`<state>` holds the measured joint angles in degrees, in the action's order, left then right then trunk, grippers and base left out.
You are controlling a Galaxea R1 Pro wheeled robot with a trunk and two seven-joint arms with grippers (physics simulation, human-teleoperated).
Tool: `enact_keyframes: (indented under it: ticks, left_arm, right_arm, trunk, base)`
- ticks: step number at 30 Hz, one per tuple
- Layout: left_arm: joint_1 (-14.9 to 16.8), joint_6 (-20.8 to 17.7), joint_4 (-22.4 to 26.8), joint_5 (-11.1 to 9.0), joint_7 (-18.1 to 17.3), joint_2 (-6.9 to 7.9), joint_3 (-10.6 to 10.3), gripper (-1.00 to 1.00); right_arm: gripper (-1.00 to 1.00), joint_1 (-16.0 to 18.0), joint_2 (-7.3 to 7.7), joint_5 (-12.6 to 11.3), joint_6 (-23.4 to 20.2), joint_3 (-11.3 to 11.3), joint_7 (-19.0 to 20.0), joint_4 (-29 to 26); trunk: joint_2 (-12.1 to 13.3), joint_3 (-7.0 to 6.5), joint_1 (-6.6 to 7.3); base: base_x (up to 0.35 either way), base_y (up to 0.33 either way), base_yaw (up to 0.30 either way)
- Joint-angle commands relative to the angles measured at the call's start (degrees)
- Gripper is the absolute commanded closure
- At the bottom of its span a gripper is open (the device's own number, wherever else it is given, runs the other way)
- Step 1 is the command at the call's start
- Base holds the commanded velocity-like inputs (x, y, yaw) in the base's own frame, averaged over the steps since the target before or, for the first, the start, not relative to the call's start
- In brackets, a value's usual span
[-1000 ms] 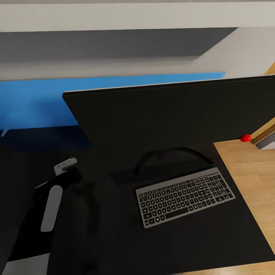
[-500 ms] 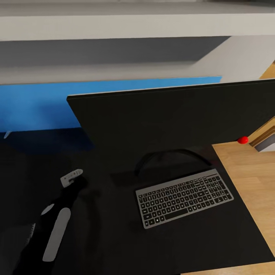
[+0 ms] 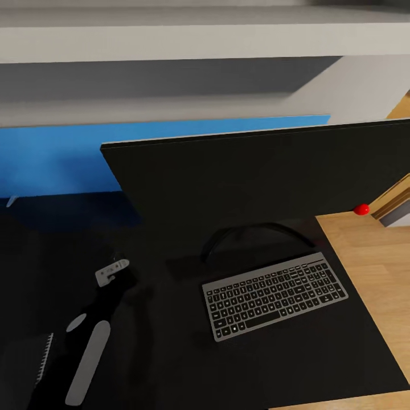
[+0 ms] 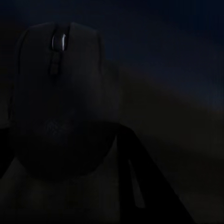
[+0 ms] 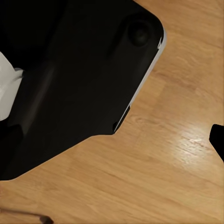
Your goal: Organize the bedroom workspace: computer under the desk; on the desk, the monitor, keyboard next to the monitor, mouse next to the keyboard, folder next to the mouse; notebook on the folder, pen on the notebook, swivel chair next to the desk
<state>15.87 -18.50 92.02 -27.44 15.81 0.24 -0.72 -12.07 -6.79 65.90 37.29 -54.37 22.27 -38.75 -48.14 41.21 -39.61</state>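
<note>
monitor [image 3: 256,176]: standing on the desk [image 3: 171,364], black screen facing forward, curved stand behind the keyboard
keyboard [image 3: 275,295]: lying flat on the desk, just in front of the monitor stand, near the right end of the top
mouse [image 4: 58,98]: dark and hard to see, right up close in the left wrist view, looks to be down on the black top, well to the left of the keyboard
left gripper [image 3: 114,272]: low over the desk by the mouse; cannot tell how wide the fingers are or if holding the mouse, too dark
right gripper: cannot tell, just wood floor [image 5: 163,177] and a dark rounded thing in that wrist view
notebook [image 3: 25,359]: maybe the dark thing with a pale wire edge at the near left of the desk, hard to tell
could go wrong: mouse left too far from the keyboard, so not next to it
could go wrong too: black mouse on black top, easy to miss or bump with the arm
cause: dark view, poor look at the fingers
</note>
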Motion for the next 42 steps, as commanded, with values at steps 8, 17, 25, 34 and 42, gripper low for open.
enact_keyframes:
  ticks: [8,17,25,34,42]
  left_arm:
    - [-0.28,-0.13,0.09,-0.19,0.85,-0.27,0.35,1.0]
    - [-0.31,-0.09,0.09,-0.16,1.15,-0.33,0.56,1.0]
    - [-0.31,1.37,0.09,-0.21,4.9,-0.33,0.33,1.0]
    - [-0.31,3.15,0.09,-0.24,5.65,-0.38,-0.07,1.0]
    - [-0.31,3.07,0.09,-0.26,5.78,-0.49,-0.15,1.0]
  right_arm:
    - [-1.0,0.03,0.06,0.09,0.07,-0.31,0.41,0.07]
    - [-1.0,0.03,0.09,0.04,0.07,-0.34,0.38,0.12]
    - [-1.0,0.03,0.05,-0.03,0.07,-0.34,0.34,0.16]
    - [-1.0,0.03,0.04,0.0,0.07,-0.31,0.32,0.17]
    - [-1.0,0.03,0.1,0.01,0.07,-0.3,0.32,0.17]
  trunk:
    - [-0.05,-0.33,-0.01]
    - [-0.05,-1.14,-0.01]
    - [-0.05,-1.59,-0.01]
    - [-0.05,-1.81,-0.01]
    - [-0.05,-2.05,-0.01]
  base:
    - [0.0,0.0,0.0]
    - [-0.005,-0.005,0.0]
    - [-0.161,-0.15,0.0]
    - [-0.073,-0.068,0.117]
    - [-0.013,-0.02,0.174]
